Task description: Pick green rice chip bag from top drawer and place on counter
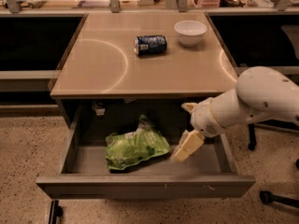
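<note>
While my cream two-finger gripper (180, 132) hangs spread wide and empty at the right end of the open grey metal top drawer (145, 187), the crinkly lime-green rice chip bag (135, 146) lies on the drawer floor just to its left, long axis along the drawer's width (nothing between us). A blue soda can (150, 45) and a white bowl (190, 32) sit on the glossy beige counter (140, 76) above.
</note>
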Motion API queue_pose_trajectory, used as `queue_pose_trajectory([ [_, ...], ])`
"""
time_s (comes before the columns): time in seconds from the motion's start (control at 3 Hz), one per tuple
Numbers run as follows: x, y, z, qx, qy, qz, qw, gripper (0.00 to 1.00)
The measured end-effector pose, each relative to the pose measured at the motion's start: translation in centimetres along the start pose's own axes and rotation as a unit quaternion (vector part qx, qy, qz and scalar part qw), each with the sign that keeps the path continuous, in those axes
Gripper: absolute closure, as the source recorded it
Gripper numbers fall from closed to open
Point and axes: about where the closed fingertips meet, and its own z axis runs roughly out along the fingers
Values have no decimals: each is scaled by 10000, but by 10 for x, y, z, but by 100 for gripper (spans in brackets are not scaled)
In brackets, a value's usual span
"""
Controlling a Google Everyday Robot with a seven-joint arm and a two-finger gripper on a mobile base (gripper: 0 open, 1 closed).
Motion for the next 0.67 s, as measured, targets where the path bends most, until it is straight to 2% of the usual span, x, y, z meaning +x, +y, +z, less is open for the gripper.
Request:
queue_pose_trajectory([
  [0.67,6,-9,65,-384,-231,55,9990,0],
])
